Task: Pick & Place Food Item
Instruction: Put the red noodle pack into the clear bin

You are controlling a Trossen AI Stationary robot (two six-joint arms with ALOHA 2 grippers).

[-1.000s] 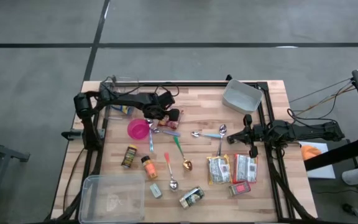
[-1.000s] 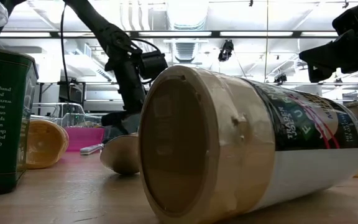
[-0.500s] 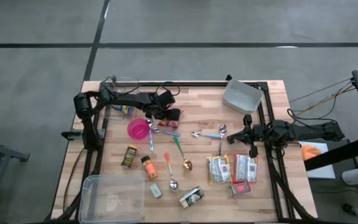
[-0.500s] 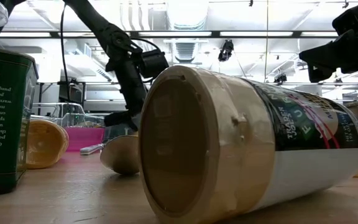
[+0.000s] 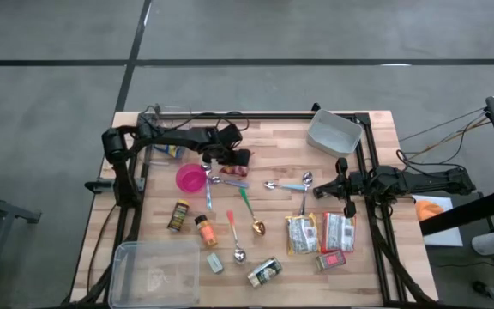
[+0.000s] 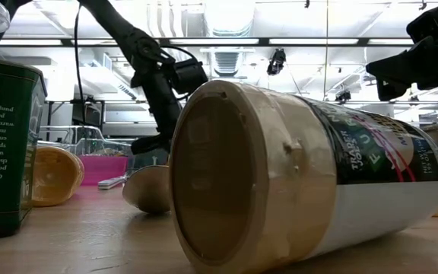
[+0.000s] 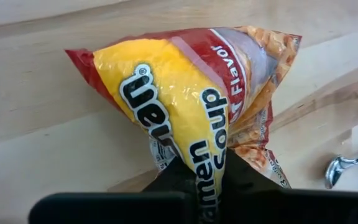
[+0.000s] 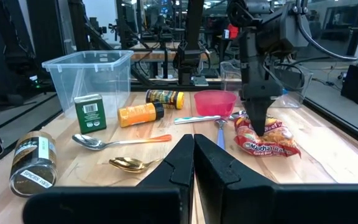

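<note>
Now ramen packet [image 7: 191,118] pinched in left gripper [image 7: 197,177], on table [image 7: 36,143].

Colours on the table

Ramen soup packet [image 7: 185,99]: yellow and red, black lettering. Bowl [image 5: 190,178]: pink. Table [image 5: 273,146]: pale wood. Spice tin [image 8: 90,113]: green.

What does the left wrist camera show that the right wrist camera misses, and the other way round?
Only the left wrist view shows the ramen packet up close, its edge pinched in the shut left end effector. Only the right wrist view shows the clear bin, pink bowl, green tin and the shut right end effector. Both show the packet and wooden table.
</note>
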